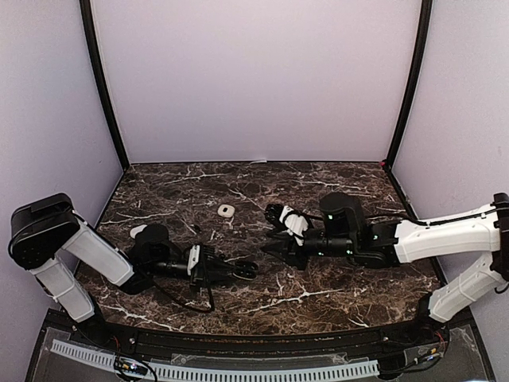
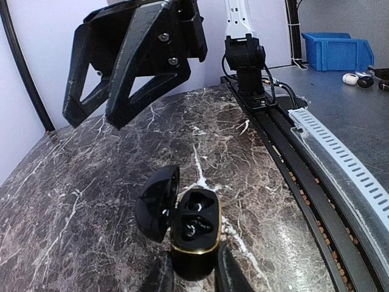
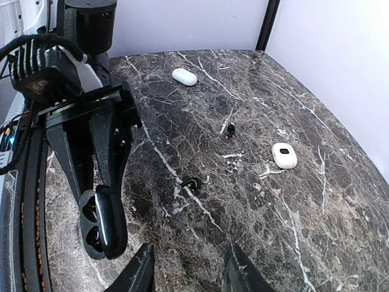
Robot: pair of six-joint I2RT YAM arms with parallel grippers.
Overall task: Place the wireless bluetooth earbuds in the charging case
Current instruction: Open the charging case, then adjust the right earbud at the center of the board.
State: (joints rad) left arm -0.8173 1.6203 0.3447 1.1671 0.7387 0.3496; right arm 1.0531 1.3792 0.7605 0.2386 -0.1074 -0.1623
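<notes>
Left gripper [image 2: 193, 275] is clamped tight on the black case [image 2: 194, 234], lid flipped open, at the near side of the marble table [image 1: 334, 306]. Right gripper [image 3: 188, 274] hangs facing it, jaws apart with nothing between them. Two tiny black earbuds [image 3: 191, 182] lie loose on the table, one just beside the case and the other earbud [image 3: 229, 129] a bit further out. Two white pods [image 3: 284, 155] sit well apart, beyond them
</notes>
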